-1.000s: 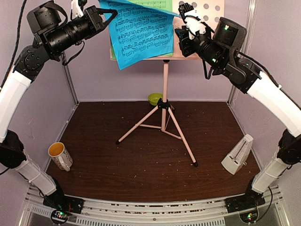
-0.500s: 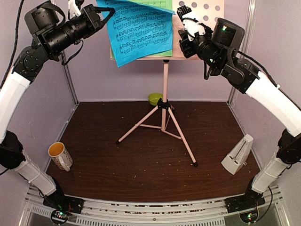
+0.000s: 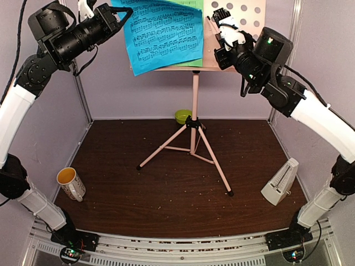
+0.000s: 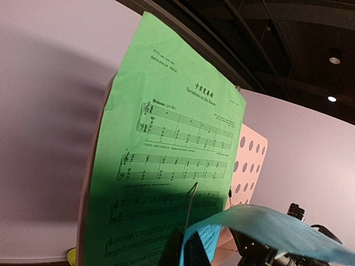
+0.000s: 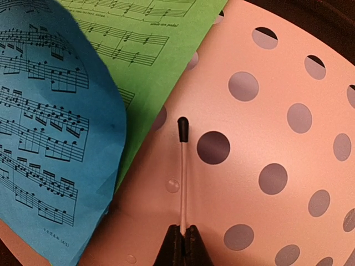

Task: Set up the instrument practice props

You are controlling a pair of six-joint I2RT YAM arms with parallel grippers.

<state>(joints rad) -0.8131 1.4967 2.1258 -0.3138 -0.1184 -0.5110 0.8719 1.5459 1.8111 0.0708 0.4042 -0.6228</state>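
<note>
Overlapping green sheet [image 4: 166,160], blue sheet [image 3: 163,33] gripped by left claw [image 3: 126,15]; rod [image 5: 183,166] clamped in right claw [image 5: 183,241]; mug [image 3: 70,182], bowl [image 3: 183,116], metronome [image 3: 280,183] below.

Pink tripod music stand [image 3: 194,100] upright at mid-counter [image 3: 138,199], legs splayed, perforated desk on top. Green music sheet [image 4: 166,160] flat against the desk's left part. Blue music sheet [image 3: 163,33] overlapping it, tilted, curling, top corner pinched in left tool [image 3: 125,16]. Pale pyramid metronome [image 3: 280,183] upright, far right, well apart.

The blue sheet [image 3: 163,33] and green sheet [image 4: 161,166] are matt paper. The pink desk [image 5: 249,205] looks smooth, perhaps painted metal.
</note>
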